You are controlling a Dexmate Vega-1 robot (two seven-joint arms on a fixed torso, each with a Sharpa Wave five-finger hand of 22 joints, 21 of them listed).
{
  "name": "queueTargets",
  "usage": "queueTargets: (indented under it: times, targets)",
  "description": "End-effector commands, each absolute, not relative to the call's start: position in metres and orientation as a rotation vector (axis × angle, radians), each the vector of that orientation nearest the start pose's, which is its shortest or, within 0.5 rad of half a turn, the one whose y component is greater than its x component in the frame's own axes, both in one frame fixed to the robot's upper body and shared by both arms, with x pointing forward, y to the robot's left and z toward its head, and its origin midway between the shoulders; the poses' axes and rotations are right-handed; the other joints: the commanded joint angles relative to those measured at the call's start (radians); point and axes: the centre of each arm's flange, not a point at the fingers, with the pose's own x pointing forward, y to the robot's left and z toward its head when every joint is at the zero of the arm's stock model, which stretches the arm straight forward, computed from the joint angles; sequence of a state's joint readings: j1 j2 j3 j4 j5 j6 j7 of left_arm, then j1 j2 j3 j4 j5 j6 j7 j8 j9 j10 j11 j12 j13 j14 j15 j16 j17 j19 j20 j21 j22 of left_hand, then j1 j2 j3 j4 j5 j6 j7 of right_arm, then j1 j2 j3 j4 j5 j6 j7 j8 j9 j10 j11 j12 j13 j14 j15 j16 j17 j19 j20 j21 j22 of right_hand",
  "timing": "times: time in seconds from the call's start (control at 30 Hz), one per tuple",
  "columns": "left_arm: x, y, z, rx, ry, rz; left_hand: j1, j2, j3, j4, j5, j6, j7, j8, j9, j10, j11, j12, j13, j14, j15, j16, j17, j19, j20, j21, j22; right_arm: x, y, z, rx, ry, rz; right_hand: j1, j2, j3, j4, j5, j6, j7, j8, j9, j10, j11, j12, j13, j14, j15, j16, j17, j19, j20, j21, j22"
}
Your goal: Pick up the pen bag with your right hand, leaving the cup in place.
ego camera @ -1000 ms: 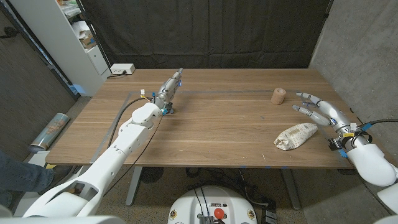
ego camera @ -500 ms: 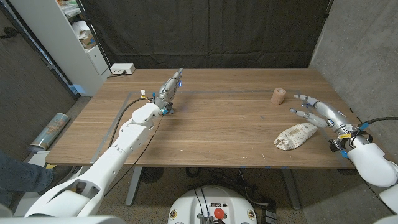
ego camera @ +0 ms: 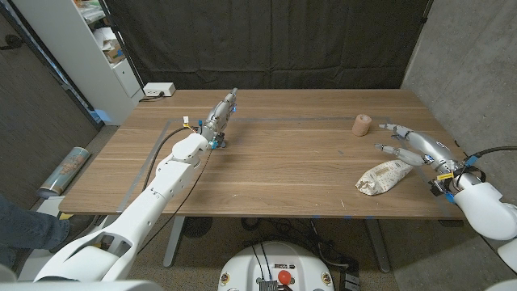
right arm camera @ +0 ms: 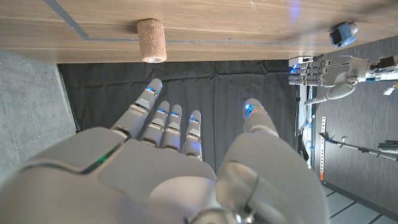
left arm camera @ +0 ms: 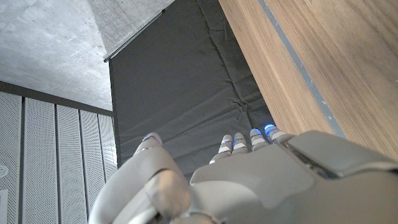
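1. Since a second ago, the right hand [ego camera: 414, 144] has slid a little toward the table's middle and lower over the wood, with its wrist now nearer the pen bag's right end. The left hand, the bag and the cup lie where they were.
2. One pen bag [ego camera: 384, 176], pale and speckled, lies on the wooden table [ego camera: 283, 170] at about 4 o'clock from the table's centre, near the front edge.
3. Spread fingertips [ego camera: 381, 147] of the right hand hover just beyond the bag, at about 12 o'clock from it, apart from it and touching nothing. This hand is released and holds nothing.
4. One cork-coloured cup [ego camera: 361, 124] stands at about 11 o'clock from the bag, near the fingertips and not touching them. In the right wrist view the cup [right arm camera: 151, 41] sits ahead of the fingers [right arm camera: 163, 118].
5. On the far left of the table, the one left hand [ego camera: 220, 115] reaches toward the back edge, fingers together and straight, with nothing in it.
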State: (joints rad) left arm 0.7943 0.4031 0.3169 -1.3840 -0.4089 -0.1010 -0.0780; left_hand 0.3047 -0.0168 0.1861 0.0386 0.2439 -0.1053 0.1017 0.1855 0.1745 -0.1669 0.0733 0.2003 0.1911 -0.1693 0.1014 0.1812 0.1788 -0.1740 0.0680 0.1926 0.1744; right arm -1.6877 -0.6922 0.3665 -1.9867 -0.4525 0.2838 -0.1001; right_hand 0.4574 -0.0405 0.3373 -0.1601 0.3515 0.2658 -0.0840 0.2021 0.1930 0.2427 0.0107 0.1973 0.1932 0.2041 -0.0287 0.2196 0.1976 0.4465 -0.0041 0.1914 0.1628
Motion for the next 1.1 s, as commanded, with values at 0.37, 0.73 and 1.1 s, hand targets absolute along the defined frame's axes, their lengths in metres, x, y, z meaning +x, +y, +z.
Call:
queueTargets:
  times: [0.37, 0.73, 1.1]
  targets:
    - [0.652, 0.227, 0.003, 0.11, -0.57, -0.268, 0.004, 0.012, -0.003, -0.004, -0.004, 0.001, 0.0, 0.003, 0.005, -0.009, -0.001, 0.008, 0.002, -0.06, -0.005, 0.006, 0.005, -0.05, 0.006, 0.003, 0.005, 0.435, -0.409, -0.055, -1.426, -0.69, -0.133, 0.022, -0.006, 0.014, -0.001, 0.015, 0.012, -0.017, 0.002, 0.006, 0.017, -0.016, 0.007, 0.002, 0.023, -0.013, 0.001, 0.004, 0.028, -0.008, 0.005, 0.003]
    - [0.649, 0.221, 0.003, 0.12, -0.567, -0.265, 0.004, 0.012, -0.004, -0.005, -0.004, 0.002, 0.001, 0.003, 0.005, -0.009, -0.001, 0.008, 0.002, -0.06, -0.005, 0.006, 0.005, -0.051, 0.008, 0.002, 0.005, 0.433, -0.421, -0.059, -1.473, -0.682, -0.131, 0.031, -0.006, 0.019, -0.001, 0.019, 0.024, -0.024, 0.007, 0.006, 0.024, -0.023, 0.008, 0.002, 0.03, -0.021, 0.002, 0.005, 0.039, -0.014, 0.006, 0.003]
    - [0.644, 0.216, 0.007, 0.134, -0.574, -0.268, 0.003, 0.013, -0.005, -0.006, -0.004, 0.002, 0.0, 0.003, 0.005, -0.009, -0.002, 0.009, 0.002, -0.06, -0.005, 0.006, 0.005, -0.051, 0.007, 0.003, 0.005, 0.43, -0.427, -0.065, -1.558, -0.694, -0.124, 0.034, -0.011, 0.02, 0.001, 0.023, 0.026, -0.034, 0.007, 0.007, 0.03, -0.033, 0.009, 0.003, 0.035, -0.031, 0.002, 0.006, 0.044, -0.022, 0.005, 0.003]
